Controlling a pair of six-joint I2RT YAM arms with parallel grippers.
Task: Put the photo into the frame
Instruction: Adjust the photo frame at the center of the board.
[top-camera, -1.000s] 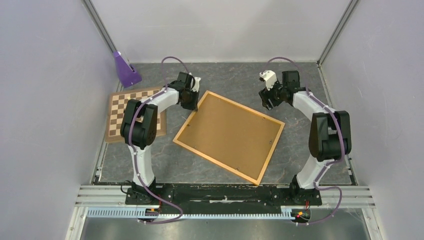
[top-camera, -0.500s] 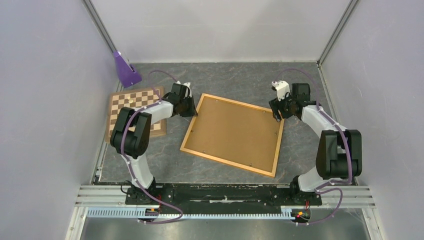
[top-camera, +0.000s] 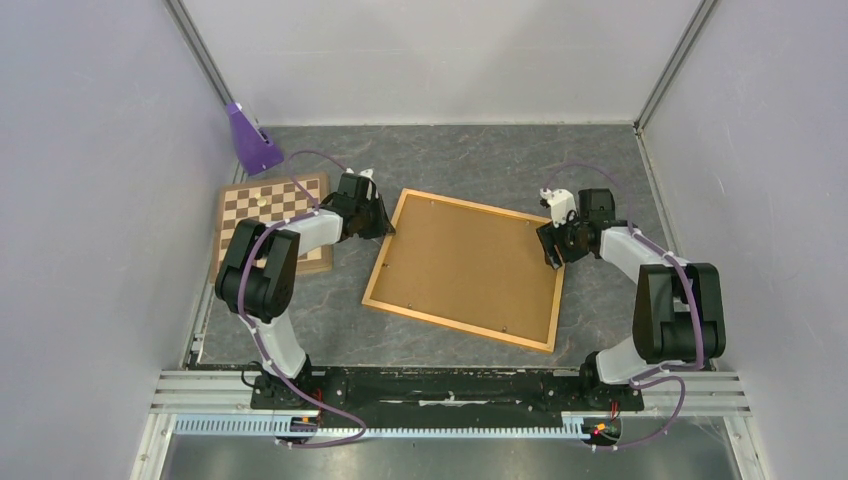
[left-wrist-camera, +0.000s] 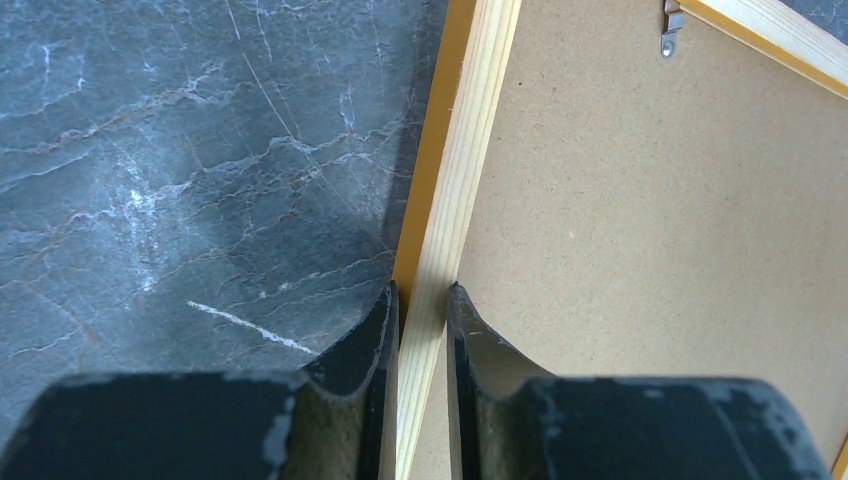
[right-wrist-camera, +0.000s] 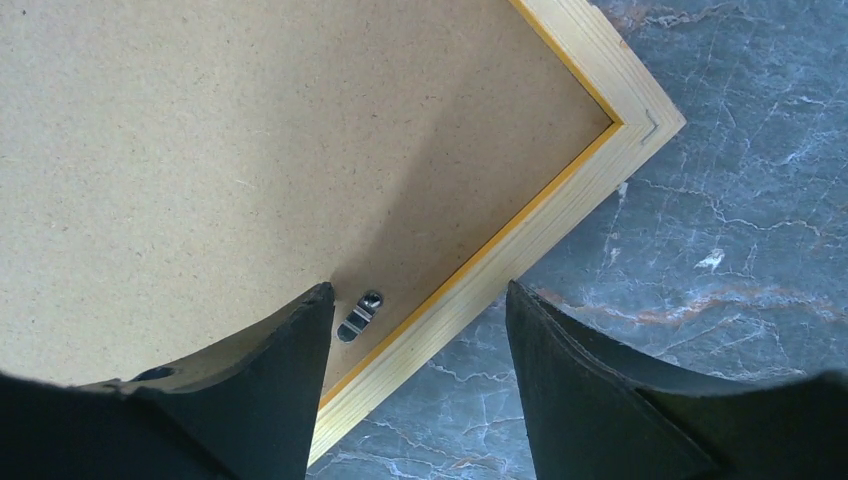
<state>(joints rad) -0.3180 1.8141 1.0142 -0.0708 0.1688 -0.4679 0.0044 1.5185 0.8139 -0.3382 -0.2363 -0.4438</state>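
Light-orange thin-railed wooden picture frame (top-camera: 465, 268) lies back-up, brown fibreboard showing, mid dark marbled surface (top-camera: 450, 160); left fingers (left-wrist-camera: 360, 340) clamp its 9 o'clock rail near the far corner, right fingers (right-wrist-camera: 290, 360) spread wide astride the 3 o'clock rail.

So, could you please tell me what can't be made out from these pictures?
- The photo: in no view; the frame lies back up, hiding anything inside.
- The chessboard: its right side is covered by the left arm, top view.
- The right gripper: the wrist view cannot show whether its open fingers touch the frame.
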